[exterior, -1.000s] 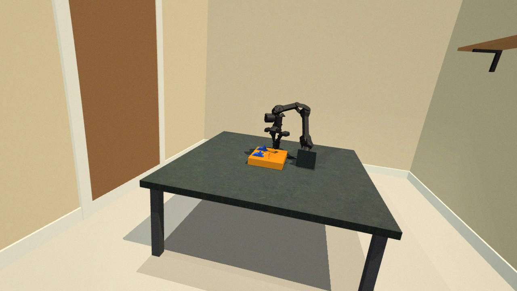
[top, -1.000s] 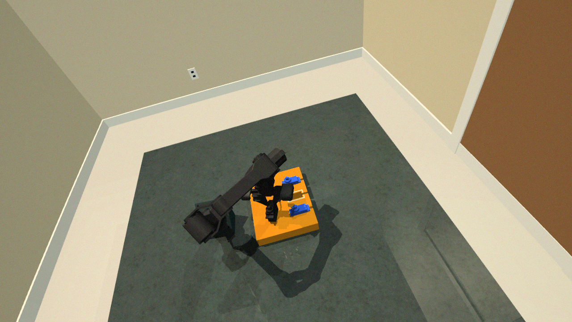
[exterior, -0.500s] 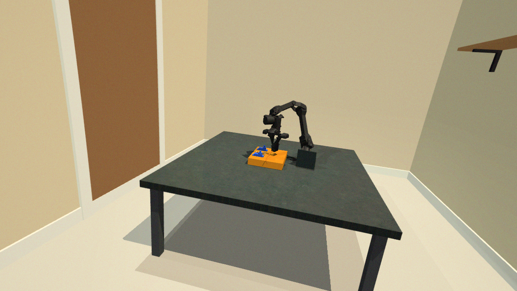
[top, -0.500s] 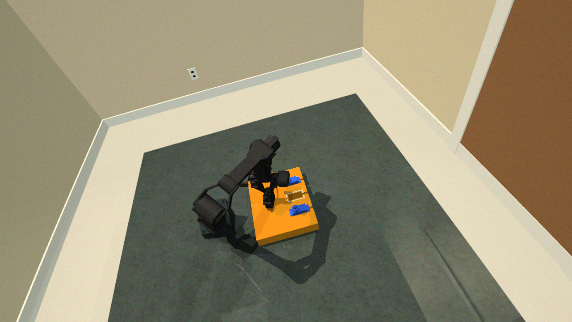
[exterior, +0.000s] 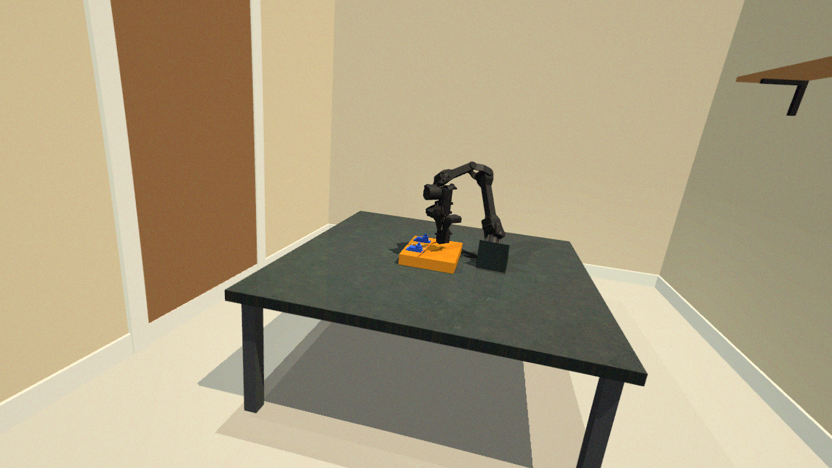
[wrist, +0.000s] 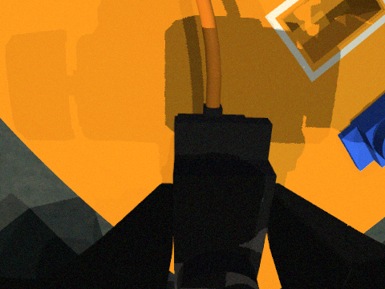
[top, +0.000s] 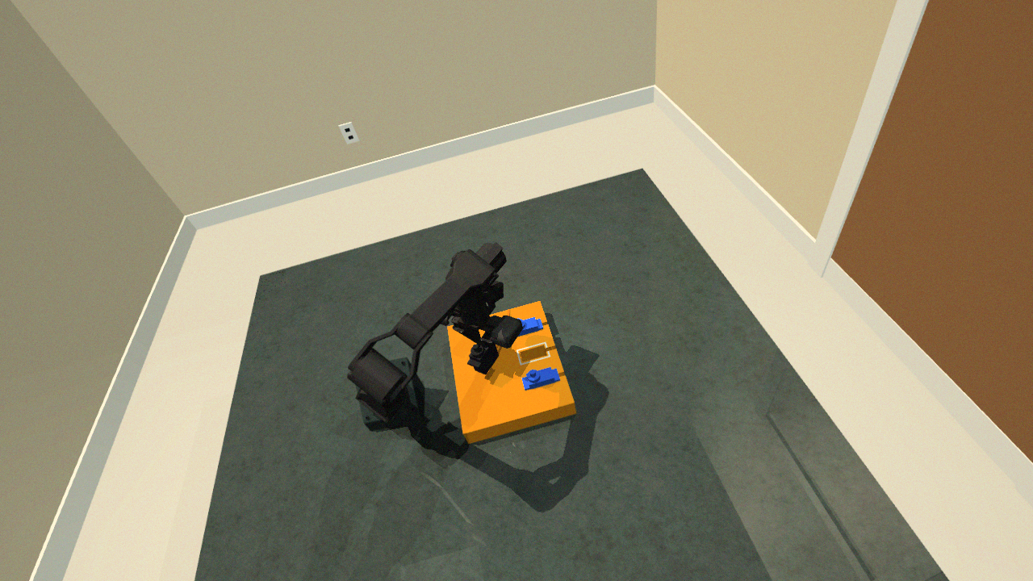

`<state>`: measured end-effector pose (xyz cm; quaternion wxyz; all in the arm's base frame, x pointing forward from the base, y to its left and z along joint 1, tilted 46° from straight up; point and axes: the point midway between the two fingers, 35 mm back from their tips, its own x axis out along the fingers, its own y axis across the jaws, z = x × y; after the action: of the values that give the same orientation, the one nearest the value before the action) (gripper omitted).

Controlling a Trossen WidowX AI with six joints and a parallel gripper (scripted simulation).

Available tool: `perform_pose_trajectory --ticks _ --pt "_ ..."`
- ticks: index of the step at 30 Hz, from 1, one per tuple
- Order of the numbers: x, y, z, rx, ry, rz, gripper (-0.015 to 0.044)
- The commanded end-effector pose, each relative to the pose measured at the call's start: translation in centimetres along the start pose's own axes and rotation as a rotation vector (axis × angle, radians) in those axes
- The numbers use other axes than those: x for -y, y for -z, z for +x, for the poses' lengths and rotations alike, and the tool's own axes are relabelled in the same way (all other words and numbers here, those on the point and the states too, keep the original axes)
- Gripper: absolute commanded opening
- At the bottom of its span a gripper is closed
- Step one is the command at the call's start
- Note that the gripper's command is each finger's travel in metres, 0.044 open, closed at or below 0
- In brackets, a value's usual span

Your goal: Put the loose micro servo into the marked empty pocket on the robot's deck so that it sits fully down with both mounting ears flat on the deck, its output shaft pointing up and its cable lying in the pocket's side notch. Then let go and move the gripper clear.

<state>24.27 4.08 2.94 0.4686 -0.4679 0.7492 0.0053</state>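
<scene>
The loose micro servo (wrist: 222,138) is black, with an orange cable (wrist: 212,72) running from its end up the wrist view. My gripper (top: 482,352) (exterior: 443,237) (wrist: 219,196) is shut on it, one finger on each side, above the orange deck (top: 505,411) (exterior: 427,263) (wrist: 120,172). The empty pocket (top: 533,353) (wrist: 333,36) has a white outline. It lies to the right of the gripper in the top view and at the upper right in the wrist view. The servo's underside, its height above the deck and its shaft direction are unclear.
One blue servo (top: 543,378) (exterior: 415,248) (wrist: 361,152) and another blue servo (top: 533,324) (exterior: 422,239) sit in the deck on either side of the pocket. The arm's base (exterior: 492,256) stands beside the deck on the dark table (top: 324,491) (exterior: 377,302).
</scene>
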Motion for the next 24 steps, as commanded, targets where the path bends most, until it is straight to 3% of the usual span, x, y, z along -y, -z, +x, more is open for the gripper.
perform_pose_trajectory --ticks 1,19,24 --pt "-0.06 -0.06 -0.05 0.003 -0.003 0.141 0.0" --pt "-0.06 -0.06 -0.05 0.002 -0.003 0.762 0.0" --pt "-0.06 -0.06 -0.05 0.002 -0.003 0.813 0.0"
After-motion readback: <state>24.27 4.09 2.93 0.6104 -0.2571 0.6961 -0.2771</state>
